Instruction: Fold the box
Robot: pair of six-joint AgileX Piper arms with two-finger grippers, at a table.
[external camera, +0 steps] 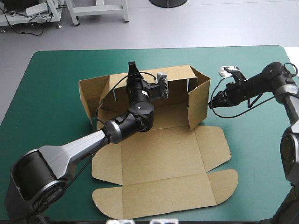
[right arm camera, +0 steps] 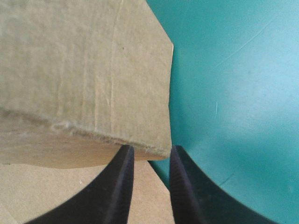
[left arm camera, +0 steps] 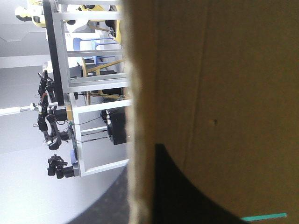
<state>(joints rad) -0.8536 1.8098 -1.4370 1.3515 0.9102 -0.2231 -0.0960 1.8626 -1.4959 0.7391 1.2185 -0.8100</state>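
Observation:
The brown box (external camera: 173, 158) lies mid-table with its back and side walls raised and its lid flat toward the front edge. My left gripper (external camera: 132, 69) reaches over the box floor to the top of the back wall. In the left wrist view the board (left arm camera: 224, 84) fills the space ahead. Its edge runs between the left gripper's (left arm camera: 140, 158) fingers, one black finger (left arm camera: 187, 196) lying against it. My right gripper (external camera: 210, 104) is at the outer end of the right wall (external camera: 198, 105). Its fingers are nearly together on that wall's corner (right arm camera: 84, 70) in the right wrist view (right arm camera: 150, 149).
The lid's rounded flaps (external camera: 224, 179) reach toward the front edge. Bare teal-green cover (external camera: 56, 74) lies left of the box, and more beyond the right wall (right arm camera: 233, 93).

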